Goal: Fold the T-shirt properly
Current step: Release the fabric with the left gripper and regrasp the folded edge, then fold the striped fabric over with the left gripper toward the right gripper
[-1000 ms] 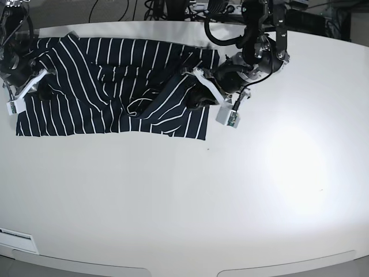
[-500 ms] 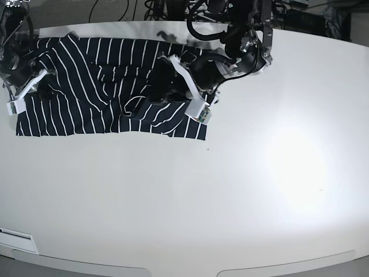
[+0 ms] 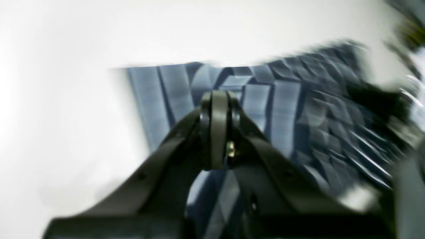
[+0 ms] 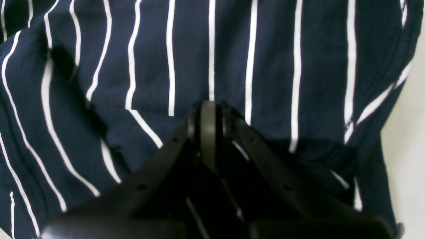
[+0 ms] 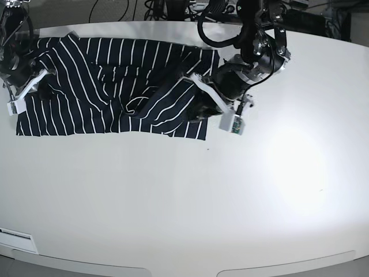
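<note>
The T-shirt [image 5: 104,86], dark navy with thin white stripes, lies spread and rumpled at the table's far left, with a fold across its right half. My left gripper [image 5: 199,108] is at the shirt's right edge. In the blurred left wrist view it [image 3: 217,98] is shut above the striped cloth [image 3: 285,109], and I cannot tell whether it pinches any. My right gripper [image 5: 46,88] is at the shirt's left end. In the right wrist view it [image 4: 208,106] is shut with its tips in the cloth [image 4: 272,66].
The white table [image 5: 230,190] stretches out in front of and to the right of the shirt. Cables and dark equipment [image 5: 173,7] lie behind the far edge. A white label [image 5: 17,239] sits at the front left edge.
My left arm swung left over the shirt's middle, then back right to the shirt's right edge, slightly higher than before. The right arm has not moved.
</note>
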Motion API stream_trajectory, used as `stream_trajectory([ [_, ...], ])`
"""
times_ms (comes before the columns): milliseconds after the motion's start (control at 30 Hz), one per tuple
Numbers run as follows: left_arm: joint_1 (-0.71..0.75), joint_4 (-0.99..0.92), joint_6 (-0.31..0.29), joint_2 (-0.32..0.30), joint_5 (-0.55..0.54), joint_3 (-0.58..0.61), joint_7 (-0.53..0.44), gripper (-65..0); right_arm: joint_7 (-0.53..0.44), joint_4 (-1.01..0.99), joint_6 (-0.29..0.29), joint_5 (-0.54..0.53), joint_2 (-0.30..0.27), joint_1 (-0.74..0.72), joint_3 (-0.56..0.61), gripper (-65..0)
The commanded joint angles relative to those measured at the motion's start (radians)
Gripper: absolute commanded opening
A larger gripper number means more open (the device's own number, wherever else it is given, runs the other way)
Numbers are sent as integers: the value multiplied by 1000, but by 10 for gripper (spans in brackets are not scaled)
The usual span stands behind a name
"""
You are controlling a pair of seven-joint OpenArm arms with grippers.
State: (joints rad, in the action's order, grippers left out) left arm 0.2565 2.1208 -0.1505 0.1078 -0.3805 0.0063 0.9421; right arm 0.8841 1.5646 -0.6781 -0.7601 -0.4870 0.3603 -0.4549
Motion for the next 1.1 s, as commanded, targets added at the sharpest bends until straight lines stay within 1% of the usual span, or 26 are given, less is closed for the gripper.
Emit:
stream_trajectory([
  [0,-2,13,12,8,-8,-3,-21,-650,63,0,-3,27,-9,8,5,-592],
  [67,1,2,71,8,37,-5,-22,-650,63,0,-3,27,-9,8,5,-592],
  [133,1,-10,113,8,82,-5,-22,-650,63,0,-3,27,-9,8,5,-592],
  [367,1,-50,154,9,119,-5,-26,-650,63,0,-3,27,-10,8,5,-592],
  [467,0,-105,150,9,97,-5,-26,-650,63,0,-3,27,-9,8,5,-592],
  [533,0,-140,133,8,75,-5,-26,-650,63,0,-3,27,-10,8,5,-592],
  [667,0,-159,59,9,-2,0,-14,-650,62,0,-4,24,-9,8,5,-592],
  [733,-5,-159,32,9,-25,22,-10,-650,63,0,-3,24,-9,8,5,-592],
  [800,-5,-159,2,8,-21,65,-7,-650,63,0,-3,24,-9,8,5,-592],
  [1067,-5,-159,0,9,80,245,-7,-650,64,0,-3,24,-9,8,5,-592],
])
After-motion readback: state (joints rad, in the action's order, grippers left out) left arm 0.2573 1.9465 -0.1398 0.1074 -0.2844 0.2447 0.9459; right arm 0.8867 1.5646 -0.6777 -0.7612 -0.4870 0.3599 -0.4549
